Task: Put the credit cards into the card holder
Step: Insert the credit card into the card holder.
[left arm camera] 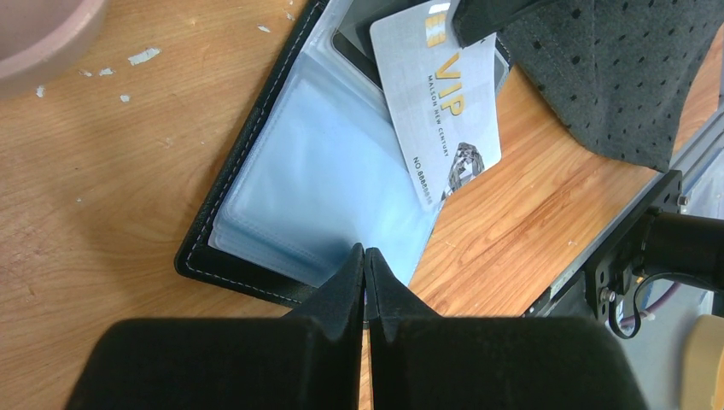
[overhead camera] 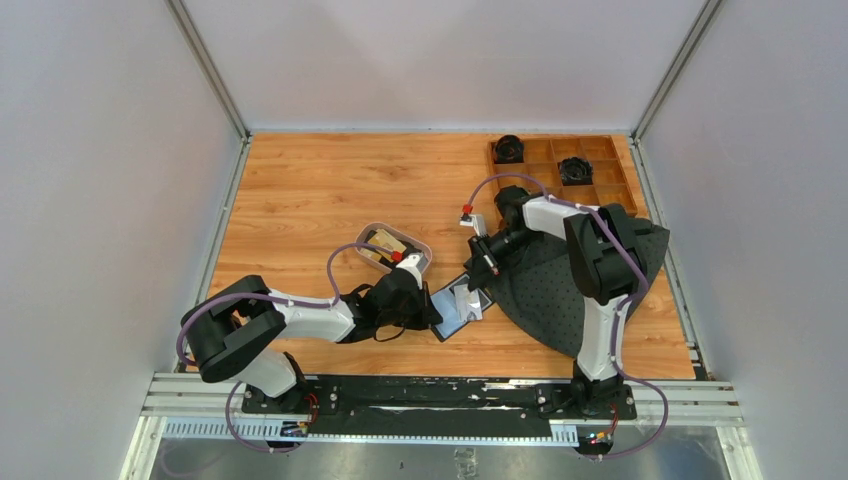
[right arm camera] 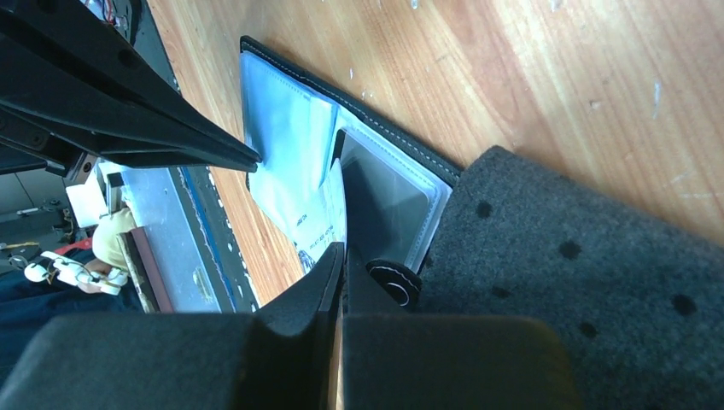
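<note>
Your R fingers (right arm camera: 299, 312) clamp white card (left arm camera: 444, 107) over open card holder (left arm camera: 316, 184), not slotted yet; L fingers (left arm camera: 341, 295) together at its edge; gold cards (overhead camera: 385, 242) wait in tray (overhead camera: 419, 244).

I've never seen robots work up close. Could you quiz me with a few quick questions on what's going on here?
1. Fill in: the left gripper, shut, presses its tip on the edge of the ___.
2. Which holds the white VIP card? A the left gripper; B the right gripper; C neither.
3. True or false: the card holder lies folded closed.
Key: 1 card holder; 2 B; 3 false.
</note>
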